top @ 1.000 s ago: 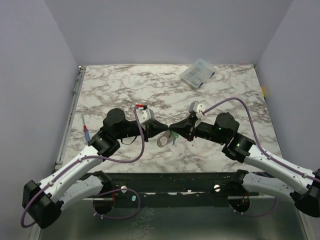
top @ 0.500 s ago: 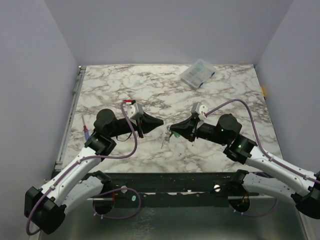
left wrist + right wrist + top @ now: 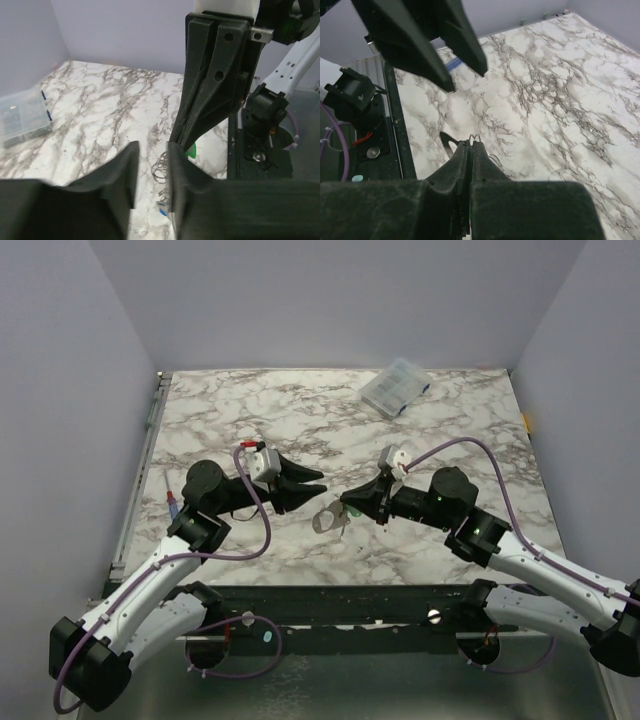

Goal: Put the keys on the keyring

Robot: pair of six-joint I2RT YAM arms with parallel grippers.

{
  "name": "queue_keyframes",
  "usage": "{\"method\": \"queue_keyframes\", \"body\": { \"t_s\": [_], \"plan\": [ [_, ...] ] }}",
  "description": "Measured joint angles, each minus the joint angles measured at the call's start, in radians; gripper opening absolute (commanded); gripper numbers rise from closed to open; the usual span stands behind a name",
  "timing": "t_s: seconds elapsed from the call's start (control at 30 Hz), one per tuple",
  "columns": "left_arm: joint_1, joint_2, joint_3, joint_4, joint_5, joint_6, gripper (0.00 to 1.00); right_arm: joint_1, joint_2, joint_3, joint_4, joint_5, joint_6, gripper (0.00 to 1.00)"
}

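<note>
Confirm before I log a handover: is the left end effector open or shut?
Open: the left end effector holds its fingers apart, a clear gap between them, gripping nothing.

Both arms reach inward from their bases, elbows bent outward, wrists facing each other. Left arm (image 3: 150,575): the left gripper (image 3: 318,482) is roughly level and points right, its jaws parted with nothing between them. Right arm (image 3: 540,565): the right gripper (image 3: 346,503) points left and slightly downward, jaws pressed together on the keyring (image 3: 325,521). The two gripper tips are near each other, not touching.
</note>
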Motion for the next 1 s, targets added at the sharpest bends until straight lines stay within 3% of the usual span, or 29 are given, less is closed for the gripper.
{"method": "queue_keyframes", "body": {
  "t_s": [0.07,0.2,0.67,1.0],
  "plan": [
    [0.0,-0.003,-0.008,-0.002,0.01,0.016,0.59,0.0,0.0,0.0,0.0,-0.005,-0.003,0.01],
    [0.0,-0.034,-0.031,-0.017,0.024,0.05,0.6,0.0,0.0,0.0,-0.007,-0.022,-0.014,0.01],
    [-0.045,-0.056,-0.078,-0.018,0.105,0.173,0.4,-0.002,-0.018,0.02,-0.087,-0.18,-0.069,0.01],
    [-0.077,-0.003,-0.078,-0.019,0.142,0.177,0.43,-0.002,-0.018,0.022,-0.101,-0.217,-0.075,0.01]
  ]
}}
